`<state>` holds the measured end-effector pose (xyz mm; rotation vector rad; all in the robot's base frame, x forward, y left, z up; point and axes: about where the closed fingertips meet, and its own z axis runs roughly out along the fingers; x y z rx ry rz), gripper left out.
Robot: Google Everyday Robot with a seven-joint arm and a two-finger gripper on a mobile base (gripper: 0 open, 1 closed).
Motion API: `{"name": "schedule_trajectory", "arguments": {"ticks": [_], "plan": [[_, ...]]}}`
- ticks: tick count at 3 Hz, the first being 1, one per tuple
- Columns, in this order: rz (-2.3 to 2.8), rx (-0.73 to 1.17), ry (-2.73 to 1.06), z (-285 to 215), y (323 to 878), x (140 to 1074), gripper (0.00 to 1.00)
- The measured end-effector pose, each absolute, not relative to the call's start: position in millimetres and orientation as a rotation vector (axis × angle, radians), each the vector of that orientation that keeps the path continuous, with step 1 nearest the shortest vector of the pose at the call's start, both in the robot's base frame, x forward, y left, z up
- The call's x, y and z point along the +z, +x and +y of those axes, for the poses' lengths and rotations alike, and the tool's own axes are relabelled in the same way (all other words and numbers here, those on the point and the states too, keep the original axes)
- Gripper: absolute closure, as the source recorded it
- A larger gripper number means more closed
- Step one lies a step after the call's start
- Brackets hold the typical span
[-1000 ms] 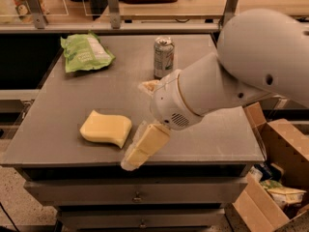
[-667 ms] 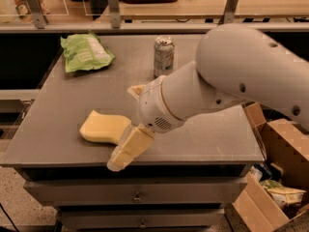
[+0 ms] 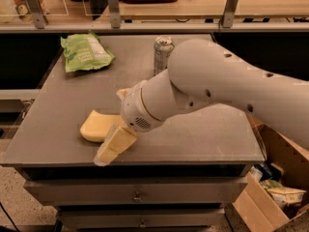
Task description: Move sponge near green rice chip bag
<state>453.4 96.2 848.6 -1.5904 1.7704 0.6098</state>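
Note:
The pale yellow sponge [image 3: 94, 125] lies flat near the front left of the grey table [image 3: 58, 105]. The green rice chip bag [image 3: 86, 52] lies at the far left corner, well apart from the sponge. My gripper [image 3: 112, 125] is at the sponge's right end, low over the table, and open. One yellowish finger [image 3: 114, 145] reaches down past the sponge's front right edge and hides part of it. The other finger [image 3: 123, 93] shows behind the sponge. The sponge rests on the table.
A silver-green drink can [image 3: 162, 54] stands at the back middle, partly behind my white arm [image 3: 231, 91]. Cardboard boxes [image 3: 275, 187] sit on the floor at the right. Drawers run under the table's front edge [image 3: 135, 164]. A railing with posts stands behind the table.
My arm has swung left and toward the sponge; the lower finger now overlaps the sponge's right end. The sponge, bag and can have not moved.

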Motion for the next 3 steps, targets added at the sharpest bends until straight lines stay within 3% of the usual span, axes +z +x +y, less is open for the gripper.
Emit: {"name": "schedule_trajectory", "arguments": {"ticks": [1,2,3], "plan": [[1.802,0.619,-1.580,101.7,462.5,830.8,0.00],[1.827,0.637,-1.574,104.2,467.6,818.0,0.16],[1.850,0.657,-1.570,104.4,470.6,811.1,0.40]]}}
